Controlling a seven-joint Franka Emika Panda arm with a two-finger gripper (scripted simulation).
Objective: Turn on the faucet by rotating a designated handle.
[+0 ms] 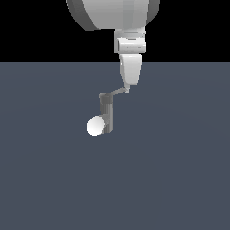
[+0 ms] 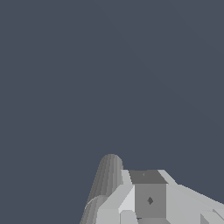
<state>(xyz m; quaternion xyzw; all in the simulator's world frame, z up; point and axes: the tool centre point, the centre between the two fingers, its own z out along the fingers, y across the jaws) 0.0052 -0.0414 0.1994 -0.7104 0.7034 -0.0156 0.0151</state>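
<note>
Exterior view: the faucet [image 1: 106, 114] stands upright on the dark surface [image 1: 179, 170], white spout end facing the view's left. Its handle [image 1: 117, 92] juts from the faucet's cap, tip meeting the claw [image 1: 129, 88]; claw state, I cannot tell.

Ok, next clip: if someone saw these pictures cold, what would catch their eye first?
Probably the big white robot arm dropping in from the top of the exterior view, its tip meeting the far end of the thin handle. Next, the small grey faucet standing alone mid-floor, with its bright white round spout end on the exterior view's left. The fingers' state cannot be told; the wrist view shows only grey blocky parts, the faucet's round ribbed body and floor.
</note>
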